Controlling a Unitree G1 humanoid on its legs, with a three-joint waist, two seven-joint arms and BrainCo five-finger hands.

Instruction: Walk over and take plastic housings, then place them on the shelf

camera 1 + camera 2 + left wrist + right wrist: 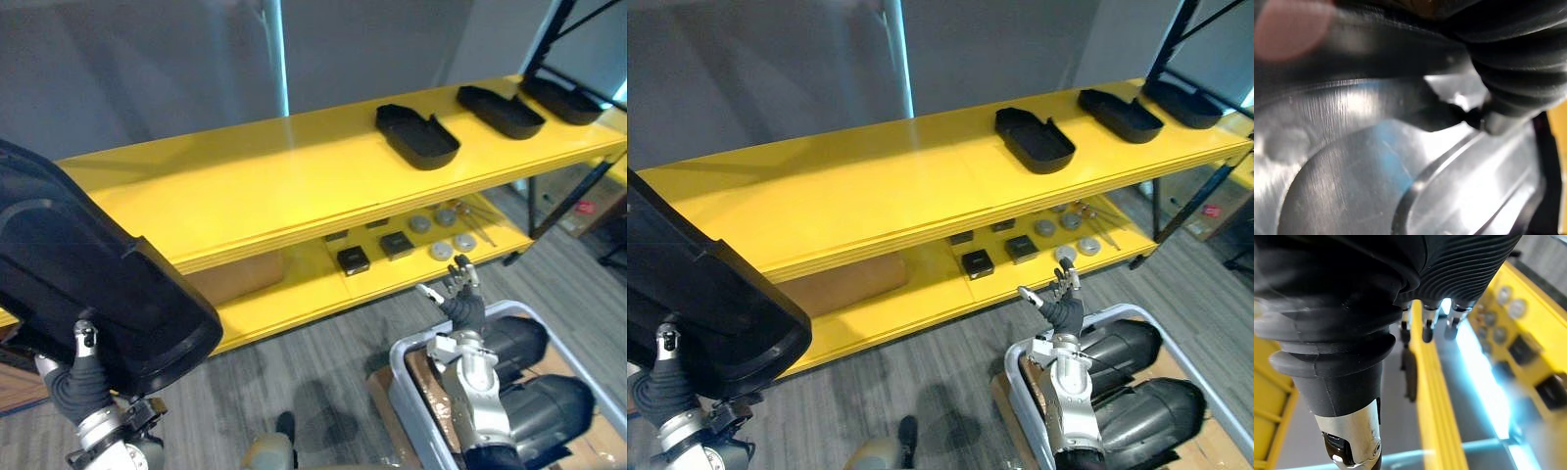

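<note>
**Bin.** Grey plastic bin on the floor at lower right. Contents: dark, rounded, glossy bin housings, at least two.

**Shelf.** Yellow shelf with two smooth boards.
- Upper board: three shallow black tray-shaped shelf housings, first, second and third, spaced along its right half. The left half is bare.
- Lower board: small black square blocks, round silver discs and a brown box.

**Room.** Grey plank-patterned floor. Grey wall behind the shelf.

**Held housing.** Large black held housing, matte and curved-edged, at lower left, carried in the air before the shelf.

**Left robot hand**: thumb clamped on the held housing's lower edge, fingers hidden behind it.

**Right robot hand**: fingers straight and spread, holding nothing, above the bin's far edge.
</note>
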